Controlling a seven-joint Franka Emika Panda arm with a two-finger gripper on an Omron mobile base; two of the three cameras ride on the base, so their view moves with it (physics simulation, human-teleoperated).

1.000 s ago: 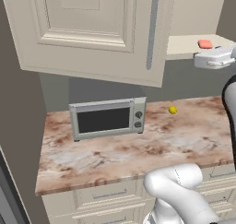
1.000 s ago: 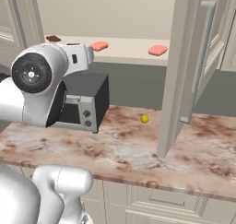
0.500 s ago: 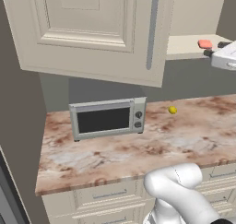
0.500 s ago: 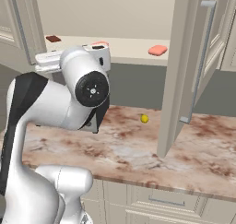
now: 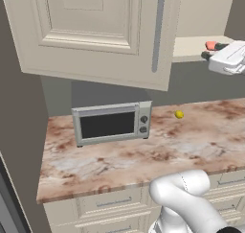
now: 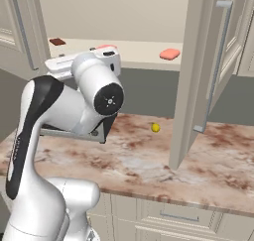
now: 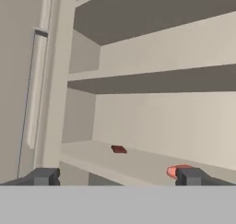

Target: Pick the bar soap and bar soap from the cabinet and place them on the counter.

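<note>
Reach toward the first bar soap [image 7: 179,170] on the cabinet [image 7: 138,159] shelf: hand [image 7: 117,176] with fingers spread wide, holding nothing; next, shift sideways to straddle the bar.

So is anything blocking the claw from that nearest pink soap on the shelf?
Nothing visible: the open gripper faces the beige cabinet shelf, and the salmon-pink bar soap lies just behind one fingertip.
</note>
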